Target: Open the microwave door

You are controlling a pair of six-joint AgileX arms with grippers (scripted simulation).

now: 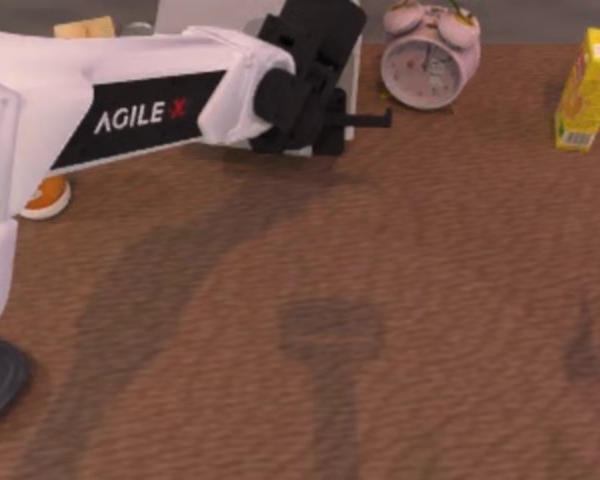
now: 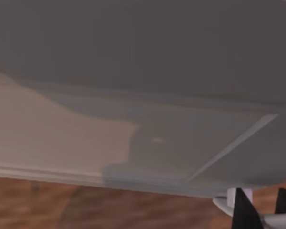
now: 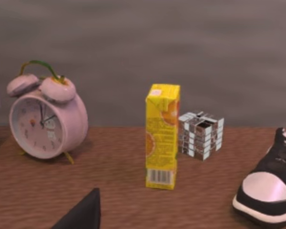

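Observation:
The microwave (image 1: 202, 14) stands at the table's far edge, mostly hidden under my left arm. Its light-grey door (image 2: 181, 129) with the large window fills the left wrist view from close by. My left gripper (image 1: 365, 120) is at the microwave's right front corner, pointing toward the table's right. In the left wrist view my left gripper (image 2: 263, 210) is open: its two dark fingertips (image 2: 243, 212) stand apart below the door's lower edge, with bare table between them and a small white piece (image 2: 234, 195) beside one tip. My right gripper (image 3: 86, 214) shows only a dark edge and is outside the top view.
A pink alarm clock (image 1: 430, 55) stands just right of the microwave, and a yellow juice carton (image 1: 588, 90) stands at the far right. The right wrist view also shows a mirrored cube (image 3: 200, 134) and a black-and-white shoe (image 3: 271, 183). An orange object (image 1: 45, 195) lies at the left.

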